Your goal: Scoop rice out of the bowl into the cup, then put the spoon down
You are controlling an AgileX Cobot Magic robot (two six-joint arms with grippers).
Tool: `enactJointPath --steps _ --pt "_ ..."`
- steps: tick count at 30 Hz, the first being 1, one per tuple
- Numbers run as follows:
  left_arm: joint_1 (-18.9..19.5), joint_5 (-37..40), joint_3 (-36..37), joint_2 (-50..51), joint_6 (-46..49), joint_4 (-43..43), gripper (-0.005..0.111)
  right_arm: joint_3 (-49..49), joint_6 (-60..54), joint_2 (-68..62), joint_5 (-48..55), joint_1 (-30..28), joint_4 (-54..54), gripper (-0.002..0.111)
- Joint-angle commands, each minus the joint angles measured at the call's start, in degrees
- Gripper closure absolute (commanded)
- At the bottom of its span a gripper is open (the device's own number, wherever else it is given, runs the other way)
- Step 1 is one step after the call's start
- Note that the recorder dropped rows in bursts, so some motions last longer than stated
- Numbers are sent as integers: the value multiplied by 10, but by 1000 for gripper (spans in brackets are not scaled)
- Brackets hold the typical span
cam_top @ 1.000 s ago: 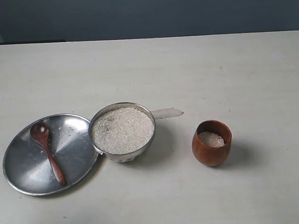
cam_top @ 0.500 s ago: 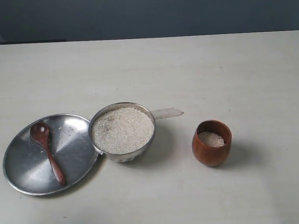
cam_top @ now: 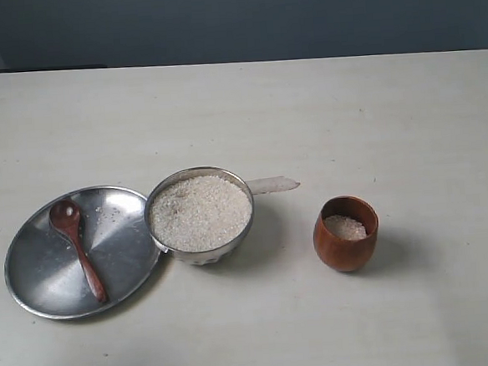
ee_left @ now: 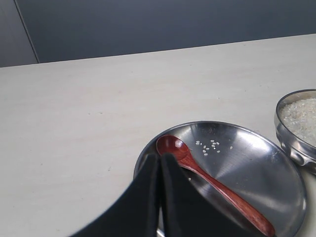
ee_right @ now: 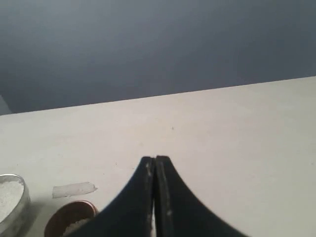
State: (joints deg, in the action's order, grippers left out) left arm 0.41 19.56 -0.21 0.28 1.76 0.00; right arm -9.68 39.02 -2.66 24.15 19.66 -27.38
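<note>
Left gripper (ee_left: 159, 157) and right gripper (ee_right: 155, 159): jaws pressed together, empty. Spoon (cam_top: 82, 257) lies on the steel plate (cam_top: 41, 277), beside the full bowl (cam_top: 203, 254); cup (cam_top: 346, 247) well apart. To scoop, open left jaws, pinch handle midway, keep it level.

No readable text, no labels, no brand marks, no numbers on any surface

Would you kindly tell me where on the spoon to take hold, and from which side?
Grip the spoon on its slim handle, about midway, coming down from above and closing across it. It lies flat on the plate, so the handle's sides are free, while the round head offers little to pinch. The shut left hand would need to open first.
</note>
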Motion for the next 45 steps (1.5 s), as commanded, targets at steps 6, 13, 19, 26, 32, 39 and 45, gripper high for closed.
enactJointPath --steps 6,13,19,26,32,39,45 --pt "1 -4 2 -3 -2 -4 106 3 -385 1 -5 -2 221 108" --pt "1 -4 2 -3 -2 -4 106 10 -390 1 4 -2 225 108" --pt "1 -4 2 -3 -2 -4 106 10 -390 1 8 -2 228 108" --pt "1 -4 2 -3 -2 -4 106 10 -390 1 9 -4 226 108" --pt "1 -4 2 -3 -2 -4 106 10 -390 17 13 -4 226 108" --pt "1 -4 2 -3 -2 -4 106 26 -390 27 9 -75 238 108" --pt "1 -4 2 -3 -2 -4 106 26 -390 27 10 -138 248 108"
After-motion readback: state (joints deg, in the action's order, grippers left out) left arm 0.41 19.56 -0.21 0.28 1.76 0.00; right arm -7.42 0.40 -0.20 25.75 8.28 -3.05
